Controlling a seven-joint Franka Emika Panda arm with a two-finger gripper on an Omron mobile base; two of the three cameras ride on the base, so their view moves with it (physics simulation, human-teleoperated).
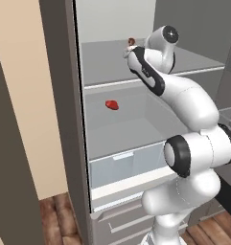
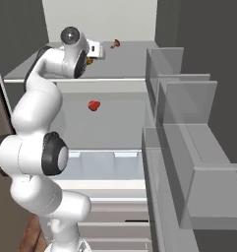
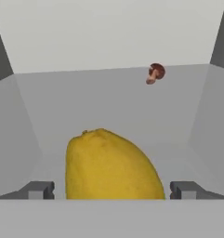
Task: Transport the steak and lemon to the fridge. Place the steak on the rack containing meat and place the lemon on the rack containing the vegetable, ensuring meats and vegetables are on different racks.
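The yellow lemon (image 3: 111,165) lies on the upper shelf (image 3: 108,107) of the open fridge (image 1: 107,19), between the fingers of my gripper (image 3: 112,190). The gripper is open, with a small gap on each side of the fruit. A sliver of the lemon (image 2: 90,61) shows under my hand in the right base view. The small brown-red vegetable (image 3: 155,73) sits farther back on the same shelf (image 1: 102,62), also seen as the vegetable (image 1: 131,41) (image 2: 115,44). The red meat lump (image 1: 112,105) (image 2: 94,105) rests on the shelf below. The steak is that red lump.
Clear door bins (image 2: 184,108) stand close on the right of the opening. A clear drawer (image 1: 121,165) sits under the lower shelf. The fridge's side walls (image 3: 211,121) narrow the upper shelf. A beige wall (image 1: 21,95) and wooden floor (image 1: 59,215) lie to the left.
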